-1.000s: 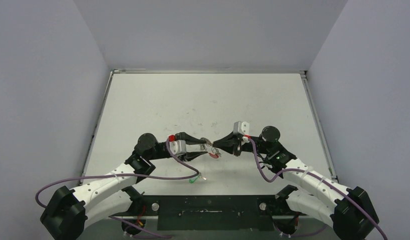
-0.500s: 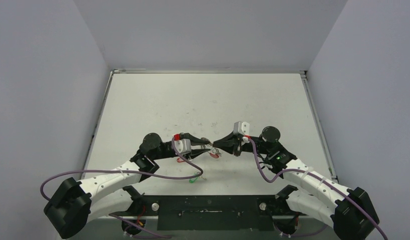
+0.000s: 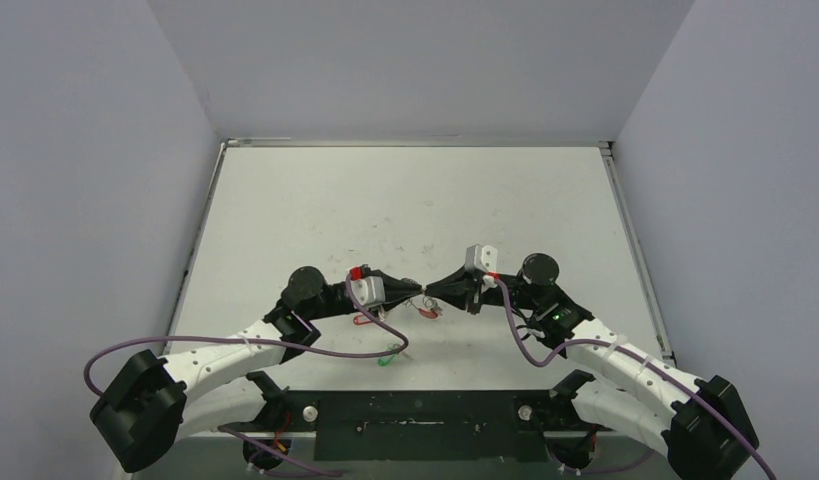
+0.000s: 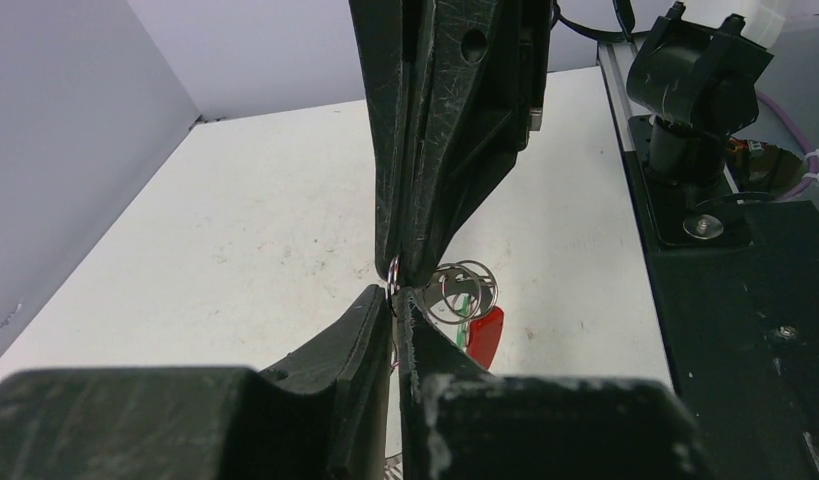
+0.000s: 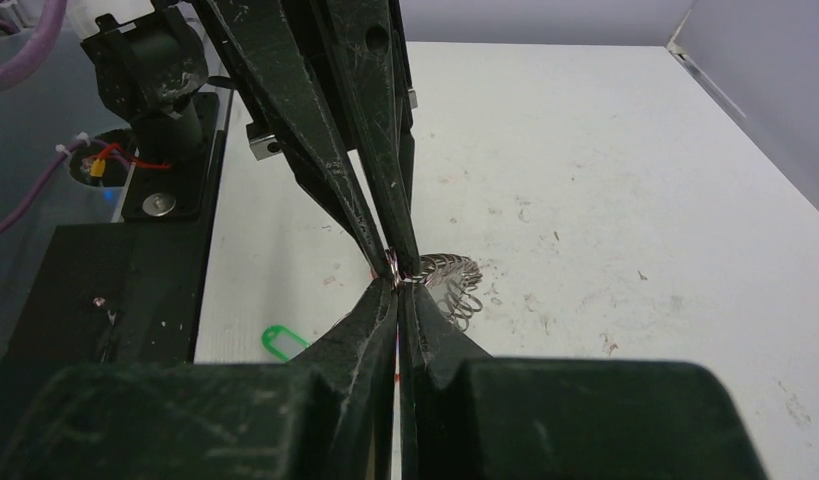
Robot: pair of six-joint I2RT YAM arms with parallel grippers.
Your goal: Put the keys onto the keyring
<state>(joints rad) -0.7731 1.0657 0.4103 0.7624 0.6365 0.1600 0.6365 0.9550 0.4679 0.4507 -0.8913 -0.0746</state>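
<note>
My two grippers meet tip to tip above the table's near middle. The left gripper (image 3: 417, 291) (image 4: 395, 293) is shut on a small silver ring (image 4: 393, 272). The right gripper (image 3: 434, 291) (image 5: 397, 283) is shut on that same ring (image 5: 393, 265) from the other side. The keyring (image 3: 426, 309) hangs just below the tips; its fringe of silvery loops (image 5: 450, 275) shows in the right wrist view. In the left wrist view, more rings (image 4: 466, 289) and a red piece (image 4: 483, 333) hang there. A key with a green tag (image 3: 389, 356) (image 5: 282, 342) lies loose near the front edge.
A small red loop-shaped thing (image 3: 363, 320) lies on the table under my left wrist. The black base plate (image 3: 415, 425) runs along the near edge. Grey walls (image 3: 105, 200) close in the white table (image 3: 405, 200) on three sides.
My left gripper moved right to the right gripper's tips and closed from open onto the small ring. The right gripper stayed shut and barely moved.
</note>
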